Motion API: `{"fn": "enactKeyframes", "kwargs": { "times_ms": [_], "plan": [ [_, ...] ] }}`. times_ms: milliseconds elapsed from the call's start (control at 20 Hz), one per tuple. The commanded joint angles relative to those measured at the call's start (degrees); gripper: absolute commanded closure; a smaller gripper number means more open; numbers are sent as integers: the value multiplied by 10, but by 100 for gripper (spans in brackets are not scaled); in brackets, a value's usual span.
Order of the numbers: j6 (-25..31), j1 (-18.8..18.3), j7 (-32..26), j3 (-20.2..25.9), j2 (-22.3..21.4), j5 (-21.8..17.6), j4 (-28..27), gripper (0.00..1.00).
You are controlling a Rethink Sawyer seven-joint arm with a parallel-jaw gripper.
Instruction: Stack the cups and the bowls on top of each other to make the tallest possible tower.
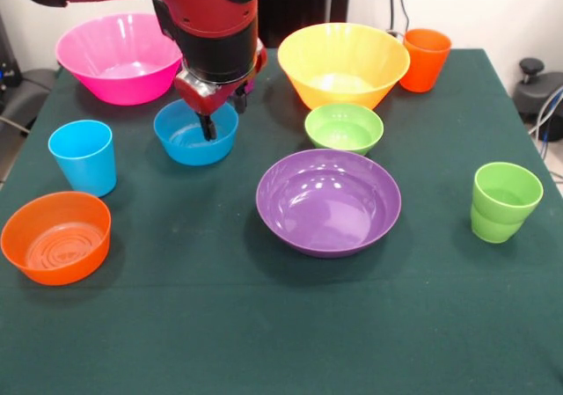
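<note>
Blue small bowl (195, 132) is seen directly beneath the tool (209, 128), whose dark tips dip inside its far rim; they are spread apart.

Table (264, 325) layout, all items upright, nothing stacked.

Back row: back-left big bowl (119, 59), back-right big bowl (343, 61), back-right cup (426, 59) just beside that bowl's right rim.

Middle: mid-left small bowl (189, 138) in front of the back-left big bowl, gripper (208, 131) hangs over its rim area. Centre small bowl (344, 128) sits directly in front of the back-right big bowl.

Wide bowl (328, 201) just in front of the centre small bowl.

Left cup (83, 156) is left of the mid-left small bowl. Front-left small bowl (55, 237) is in front of the left cup.

Right cup (505, 201) stands alone, well right of the wide bowl.
</note>
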Motion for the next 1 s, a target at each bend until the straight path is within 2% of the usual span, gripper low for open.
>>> {"fn": "enactKeyframes", "kwargs": {
  "times_ms": [50,600,1000],
  "plan": [
    [41,20,-195,-6,-13,-57,19,0],
    [66,35,-185,-28,-4,-84,3,0],
    [72,36,-181,-27,-4,-86,1,0]
  ]
}}
